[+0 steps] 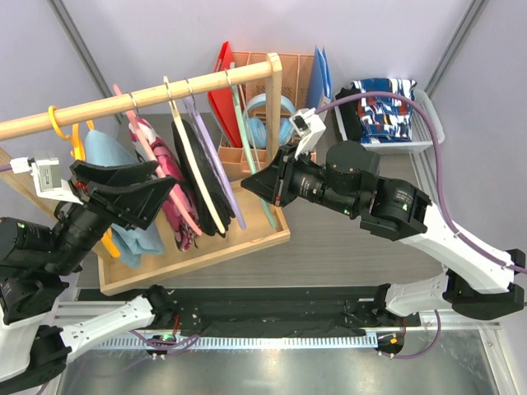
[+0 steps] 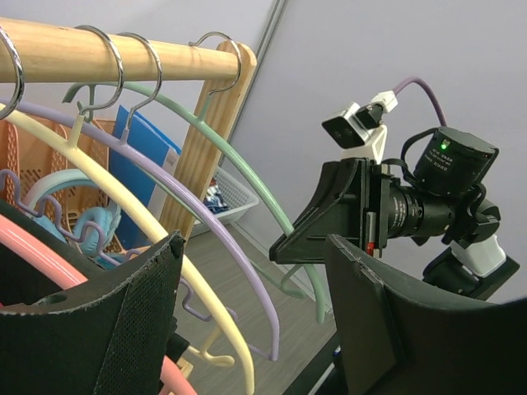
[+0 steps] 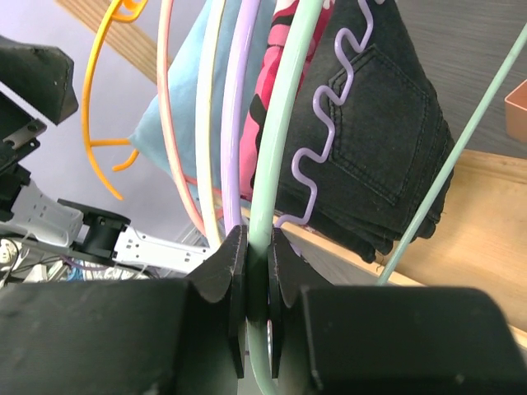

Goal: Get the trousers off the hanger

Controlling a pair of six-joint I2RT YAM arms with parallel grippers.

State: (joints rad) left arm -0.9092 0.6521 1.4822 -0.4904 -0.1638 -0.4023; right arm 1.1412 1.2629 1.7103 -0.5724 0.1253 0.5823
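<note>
Right gripper (image 3: 257, 255): pinching the mint-green hanger (image 3: 284, 123), jaws nearly closed on its rod.
Left gripper (image 1: 165, 176): gaping wide, holding nothing, hovering beside the pink floral garment (image 1: 174, 216).
Black trousers (image 1: 202, 177): hanging folded under the wooden rail (image 1: 123, 105), near the green hanger.
Printed blue trousers (image 1: 383, 107): lying in the white basket (image 1: 431, 123), well apart from the rail.

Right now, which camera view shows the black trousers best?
The right wrist view: the black trousers fill its upper right, close up, with the pocket and stitching plain. The top external view shows the black trousers only edge-on among the hangers. In the left wrist view I cannot pick them out for certain.
</note>
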